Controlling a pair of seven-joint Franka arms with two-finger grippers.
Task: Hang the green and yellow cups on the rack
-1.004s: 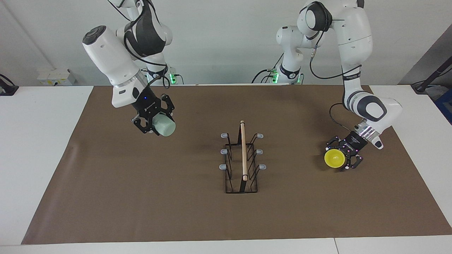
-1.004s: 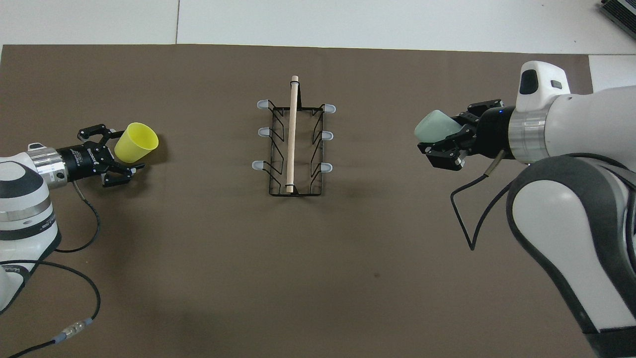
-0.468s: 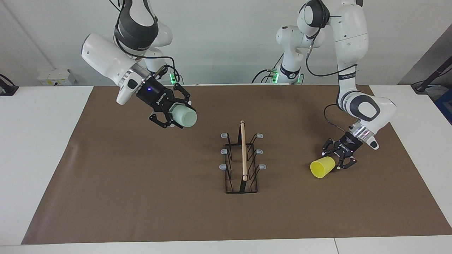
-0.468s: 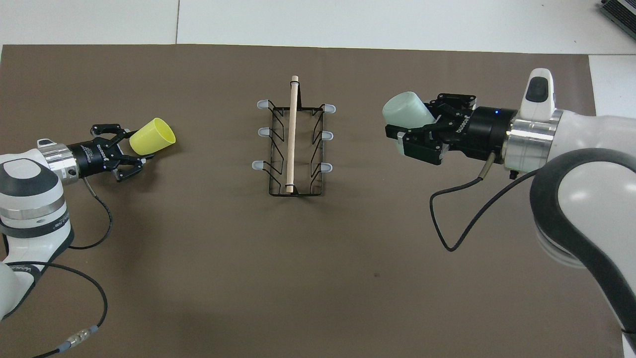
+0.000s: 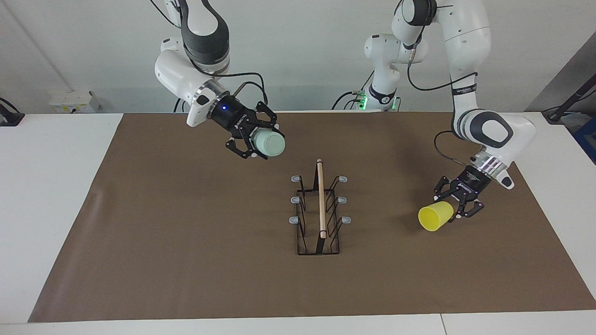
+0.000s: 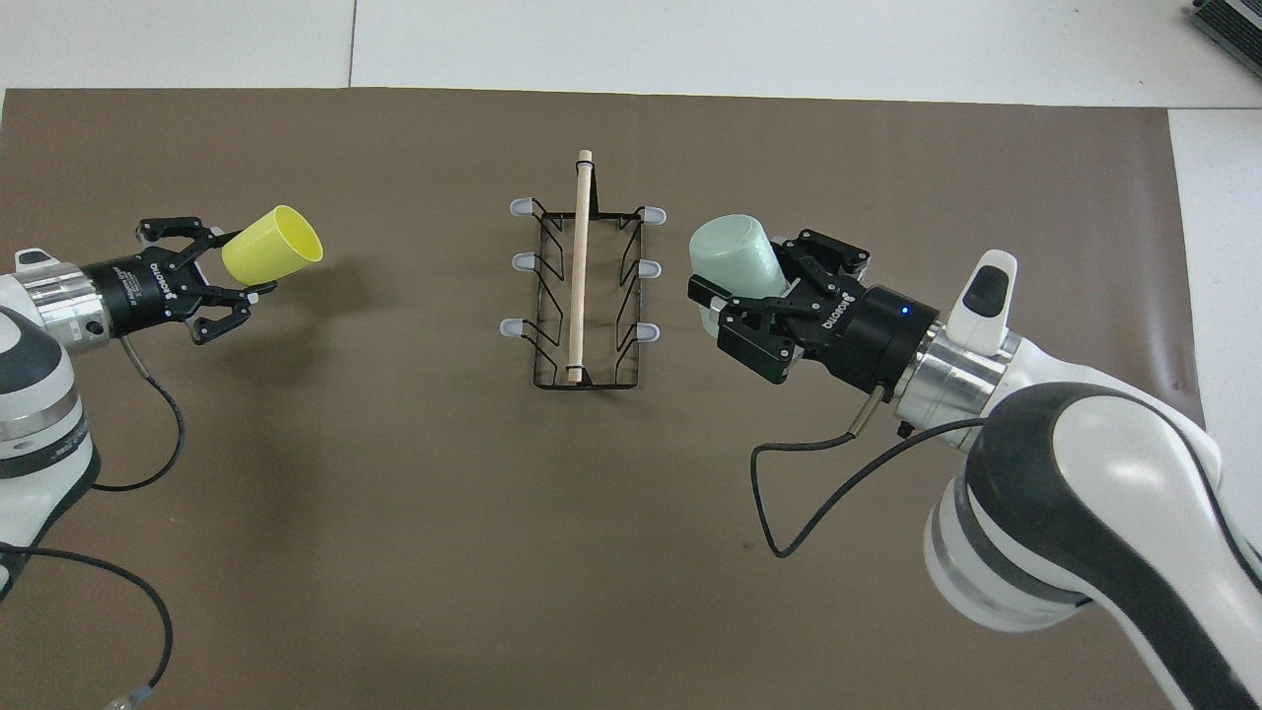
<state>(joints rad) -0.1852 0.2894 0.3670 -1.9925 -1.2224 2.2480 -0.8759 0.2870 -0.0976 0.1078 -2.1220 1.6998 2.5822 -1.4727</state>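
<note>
Matt plastic cups (image 5: pixel 435 218), black wire rack (image 5: pixel 318 232) with smooth wooden rod (image 5: pixel 321 197).

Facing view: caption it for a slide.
Right gripper carries pale green plastic cup, left gripper bright yellow one, flanking empty black wire rack.

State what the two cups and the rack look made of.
Pale mint green tapered cup: smooth, matte, opaque walls, probably plastic. Bright yellow tapered cup: the same look, likely plastic. Black wire rack: thin dark rods, apparently coated metal, with a light wooden-looking rod handle and grey prong tips, perhaps rubber.
</note>
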